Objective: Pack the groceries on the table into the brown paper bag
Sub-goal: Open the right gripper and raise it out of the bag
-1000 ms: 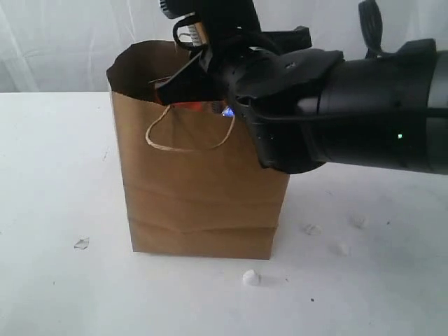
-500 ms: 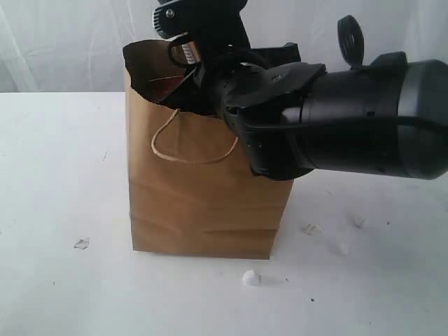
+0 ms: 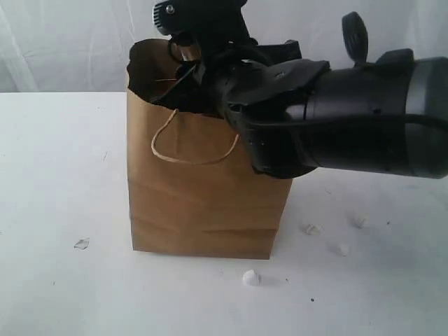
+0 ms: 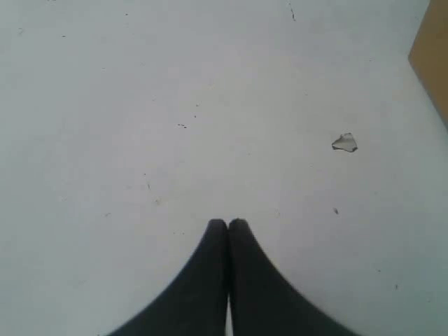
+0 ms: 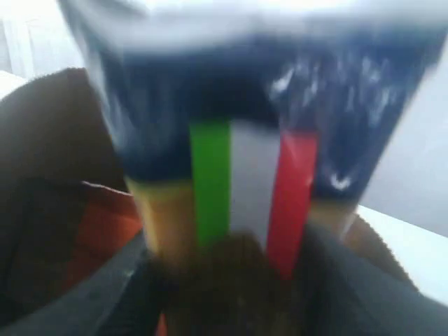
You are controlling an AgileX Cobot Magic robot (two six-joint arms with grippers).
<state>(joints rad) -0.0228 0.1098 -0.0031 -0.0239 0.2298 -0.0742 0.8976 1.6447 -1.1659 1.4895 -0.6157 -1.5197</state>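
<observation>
The long spaghetti packet (image 5: 245, 175) stands between the right fingers (image 5: 353, 280) at the mouth of the brown paper bag (image 3: 203, 196); blur hides whether they clamp it. The left fingers (image 4: 210, 273) are pressed together above the white worktop (image 4: 140, 105).

The bag (image 3: 199, 203) was kraft brown, its cord handle (image 3: 194, 162) pale, the table (image 3: 56, 175) white. The packet (image 5: 245, 133) was dark blue with green, white and red stripes. The fingers (image 4: 203, 280) were black.
</observation>
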